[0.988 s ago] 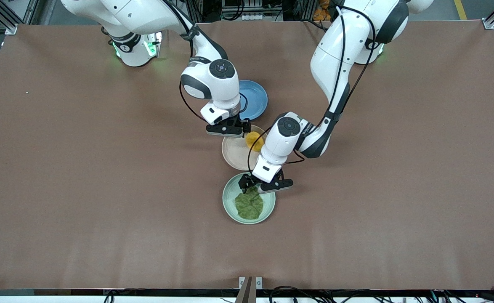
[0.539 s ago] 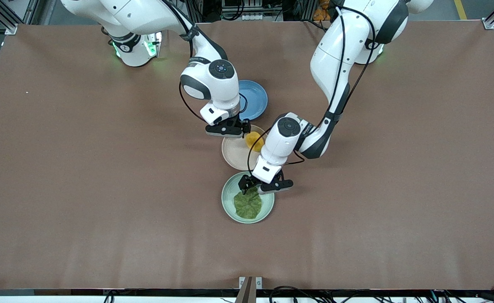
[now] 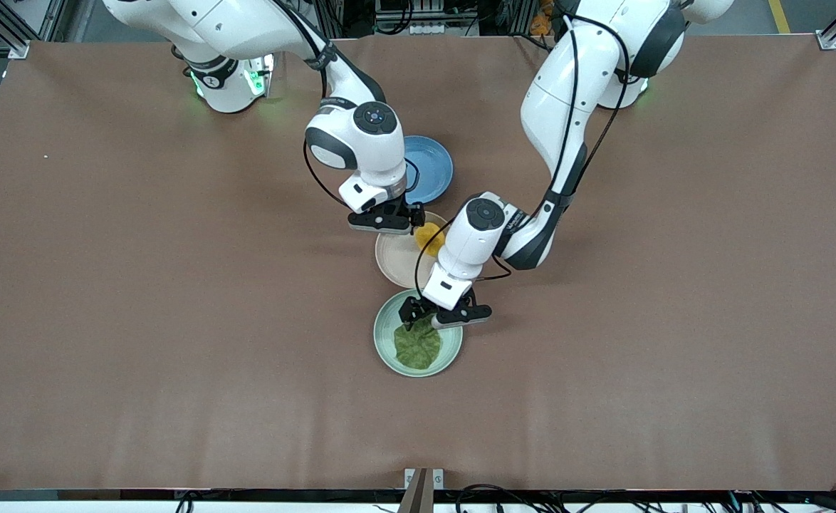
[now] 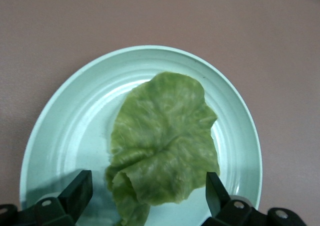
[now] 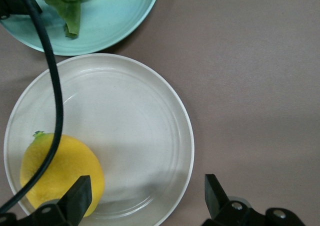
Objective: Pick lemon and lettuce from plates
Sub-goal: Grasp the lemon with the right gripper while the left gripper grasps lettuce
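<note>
The lettuce [image 3: 416,343] lies on the pale mint plate [image 3: 382,342]. My left gripper [image 3: 438,319] is open just above that plate, over the edge of the lettuce that is nearer the robots. In the left wrist view its jaws [image 4: 147,191] straddle the folded end of the lettuce [image 4: 162,141] on the mint plate [image 4: 65,121]. The lemon [image 3: 429,234] sits on the beige plate [image 3: 396,260]. My right gripper [image 3: 388,224] is open over that plate's rim. In the right wrist view the lemon [image 5: 60,171] lies against one finger [image 5: 79,196], not between the jaws.
A blue plate [image 3: 434,167] lies beside the beige plate, farther from the camera, partly under the right wrist. The left arm's black cable [image 5: 50,85] hangs across the right wrist view. The two wrists are close together over the plates. Bare brown table surrounds them.
The left gripper has edged slightly toward the right arm's end of the table over the mint plate. The right gripper has barely moved. Both stay open.
</note>
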Tool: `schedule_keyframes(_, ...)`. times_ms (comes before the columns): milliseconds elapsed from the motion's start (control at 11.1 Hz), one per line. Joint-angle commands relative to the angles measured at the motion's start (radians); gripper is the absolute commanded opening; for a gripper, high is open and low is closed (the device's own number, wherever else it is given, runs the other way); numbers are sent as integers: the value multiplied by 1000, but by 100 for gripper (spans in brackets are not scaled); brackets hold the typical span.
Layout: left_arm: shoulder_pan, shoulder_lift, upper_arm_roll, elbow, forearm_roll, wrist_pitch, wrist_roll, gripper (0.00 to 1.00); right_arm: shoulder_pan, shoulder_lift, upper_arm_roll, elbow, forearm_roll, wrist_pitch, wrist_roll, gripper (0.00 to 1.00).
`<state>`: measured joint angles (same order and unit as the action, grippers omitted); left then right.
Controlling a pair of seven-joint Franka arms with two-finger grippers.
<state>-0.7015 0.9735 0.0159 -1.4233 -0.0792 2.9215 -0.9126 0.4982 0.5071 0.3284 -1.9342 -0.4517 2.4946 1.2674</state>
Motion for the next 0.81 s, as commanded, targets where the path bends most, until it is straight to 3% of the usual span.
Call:
schedule_keyframes(0,-27,21,22,29,-10,13,-26,100,-12,19,12,26,-7,-11,-5,100)
schedule_keyframes(90,-32,21,24,29,-10,13,-26,100,-12,19,12,27,-7,-11,-5,100)
schedule_keyframes(180,-30,17,22,29,-14,13,-34,32,-12,19,12,29,-7,-11,-5,100)
schedule_keyframes(269,-32,19,26,27,-7,13,-60,0,-12,19,12,29,-7,-11,-5,100)
schedule_keyframes(719,-39,19,36,24,-5,13,-60,0,-17,21,12,32,-5,-13,-5,100)
